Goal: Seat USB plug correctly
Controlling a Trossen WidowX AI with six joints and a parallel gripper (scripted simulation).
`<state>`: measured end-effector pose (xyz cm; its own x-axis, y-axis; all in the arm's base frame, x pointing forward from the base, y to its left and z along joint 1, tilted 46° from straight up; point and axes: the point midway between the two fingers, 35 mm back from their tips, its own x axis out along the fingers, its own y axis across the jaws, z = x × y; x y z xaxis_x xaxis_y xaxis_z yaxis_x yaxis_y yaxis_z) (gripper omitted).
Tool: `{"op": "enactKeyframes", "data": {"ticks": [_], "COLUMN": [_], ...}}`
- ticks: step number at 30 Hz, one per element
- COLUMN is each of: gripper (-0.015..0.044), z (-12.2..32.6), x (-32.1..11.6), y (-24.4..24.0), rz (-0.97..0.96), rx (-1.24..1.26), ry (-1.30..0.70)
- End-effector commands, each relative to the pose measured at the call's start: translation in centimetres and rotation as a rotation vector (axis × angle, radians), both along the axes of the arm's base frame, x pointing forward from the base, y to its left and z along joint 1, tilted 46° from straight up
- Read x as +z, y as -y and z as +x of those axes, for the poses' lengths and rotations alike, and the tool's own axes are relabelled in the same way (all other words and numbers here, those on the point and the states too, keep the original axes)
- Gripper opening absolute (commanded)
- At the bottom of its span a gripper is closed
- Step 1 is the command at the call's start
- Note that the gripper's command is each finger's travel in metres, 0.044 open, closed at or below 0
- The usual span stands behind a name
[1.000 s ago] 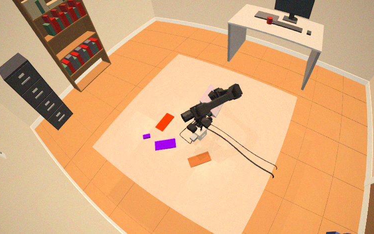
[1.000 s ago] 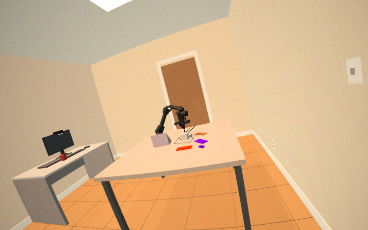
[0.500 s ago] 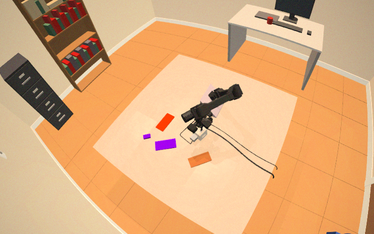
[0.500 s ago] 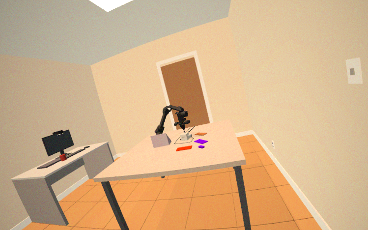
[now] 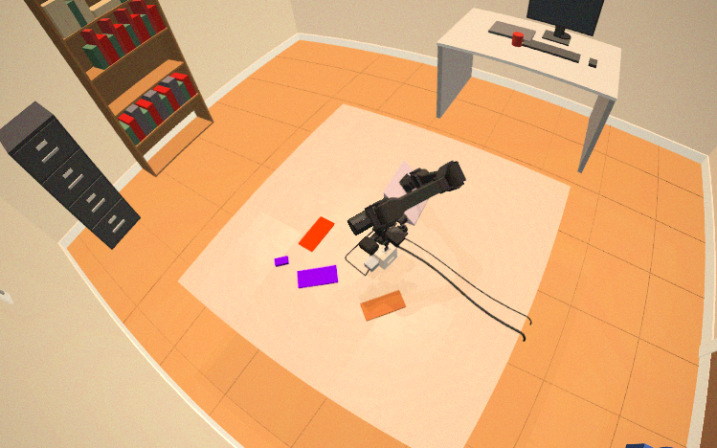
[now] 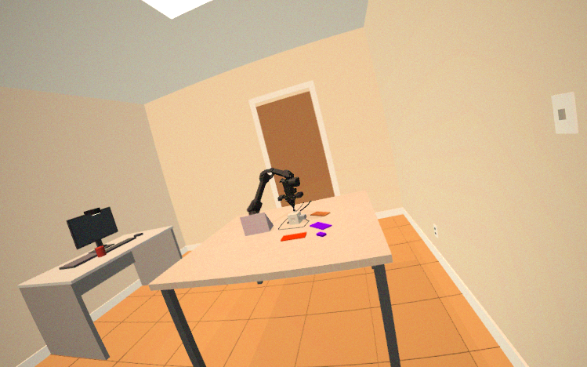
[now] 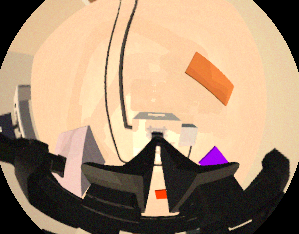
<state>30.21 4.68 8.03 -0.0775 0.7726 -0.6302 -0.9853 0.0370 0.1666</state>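
The white power cube point(image 5: 388, 258) point(image 6: 294, 218) point(image 7: 143, 134) stands on the table point(image 6: 259, 259), with a light grey plug block point(image 5: 371, 262) point(image 7: 188, 135) on one side of it. My gripper point(image 6: 294, 208) point(image 7: 158, 141) points down at the top of the cube, its fingertips close together right over the socket area. By its narrow finger gap it is shut on the USB plug, which is small, dark and mostly hidden by the fingertips. How deep the plug sits and which way round it is cannot be told.
A dark cable point(image 5: 450, 280) point(image 7: 122, 75) and a thinner one run from the cube. A pinkish wedge block point(image 6: 255, 223) point(image 7: 75, 152) stands beside the arm. Orange point(image 5: 383, 304), purple point(image 5: 317, 276) and red point(image 5: 316, 234) flat pieces and a small purple block point(image 5: 280, 260) lie around the cube.
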Motion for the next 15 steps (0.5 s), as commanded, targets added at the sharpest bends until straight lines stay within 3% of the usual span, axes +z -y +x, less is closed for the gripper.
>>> {"op": "enactKeyframes", "data": {"ticks": [1,15], "gripper": [0.0000,0.0000], "z": [0.01,0.00], "x": [0.00,-0.12], "y": [-0.06,-0.18], "rz": [0.003,0.003], "rx": [-0.004,-0.004], "ry": [-0.002,-0.002]}}
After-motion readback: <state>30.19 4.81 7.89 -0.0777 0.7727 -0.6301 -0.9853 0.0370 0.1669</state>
